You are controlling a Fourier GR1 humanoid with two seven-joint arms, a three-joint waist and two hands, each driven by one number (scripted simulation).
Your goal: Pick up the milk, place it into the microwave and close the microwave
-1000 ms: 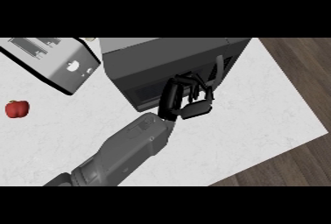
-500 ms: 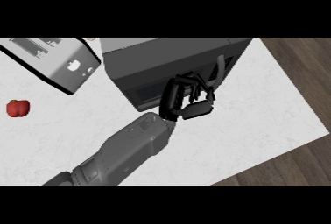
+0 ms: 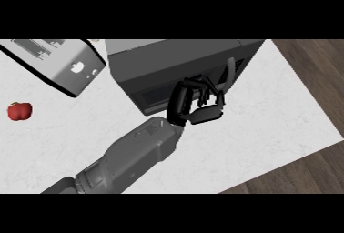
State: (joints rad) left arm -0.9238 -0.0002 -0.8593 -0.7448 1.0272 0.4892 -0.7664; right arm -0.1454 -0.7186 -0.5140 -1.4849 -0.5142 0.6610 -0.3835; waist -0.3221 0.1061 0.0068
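One hand (image 3: 194, 103) showed in the head view, probably the left, fingers curled against the front of the dark grey microwave (image 3: 176, 63) at the worktop's (image 3: 269, 118) far edge. Its door looked closed; no milk showed. Its grey forearm (image 3: 128, 157) slanted up from the lower edge.

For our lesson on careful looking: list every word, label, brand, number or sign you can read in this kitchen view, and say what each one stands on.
No readable text anywhere in the head view.
Toaster: a small pale mark on its side, no letters or numbers to make out.
Microwave: plain dark grey, no brand or digits visible; the hand covers part of its front.
Red apple and white counter: no writing.
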